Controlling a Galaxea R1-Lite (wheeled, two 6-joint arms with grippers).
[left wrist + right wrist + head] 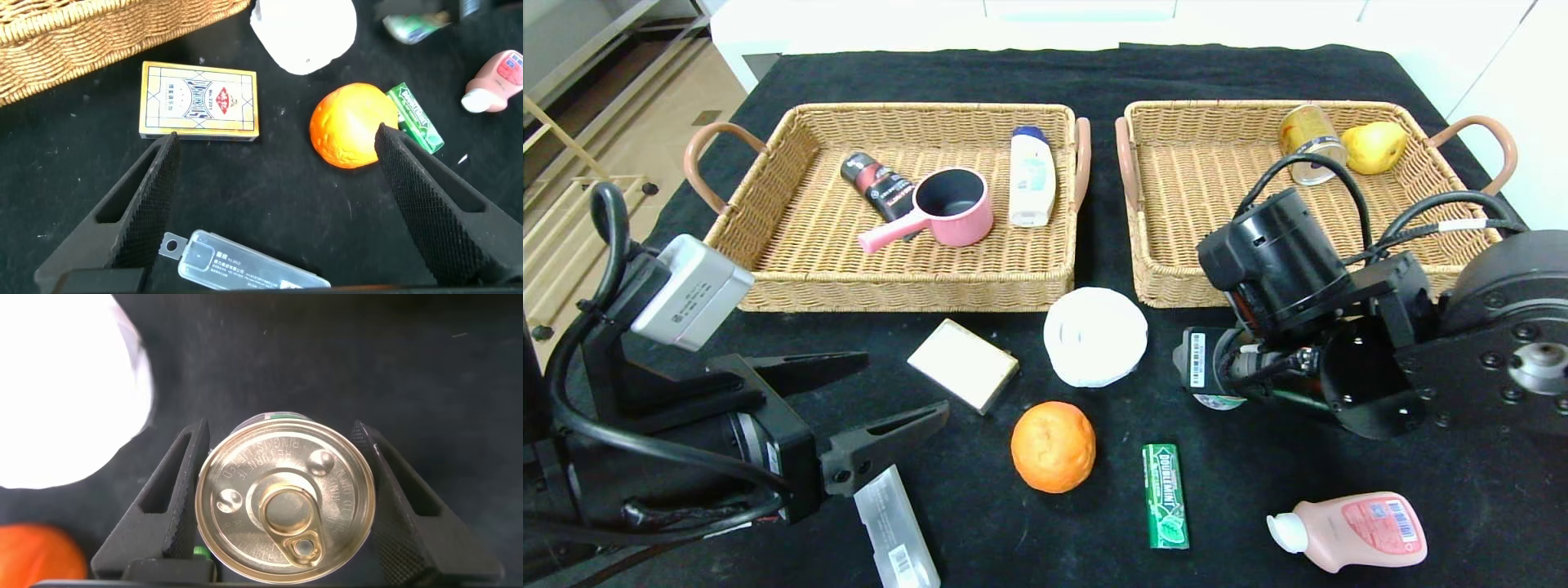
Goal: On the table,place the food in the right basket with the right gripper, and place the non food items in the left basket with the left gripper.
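Observation:
On the black table (1258,73), my right gripper (1227,369) is shut on the small tin (1199,363); in the right wrist view its pull-ring lid (286,502) fills the space between the fingers (176,498). My left gripper (907,381) is open and empty at the front left, over the translucent case (897,531). The beige box (964,364), white tub (1094,336), orange (1054,447), gum pack (1165,496) and pink bottle (1356,531) lie on the cloth. The left wrist view shows the box (199,100), orange (353,126) and case (245,265).
The left basket (890,290) holds a pink saucepan (947,208), a white bottle (1032,175) and a black tube (876,186). The right basket (1160,282) holds a gold can (1308,139) and a yellow pear (1374,147). The table's far edge meets a white wall.

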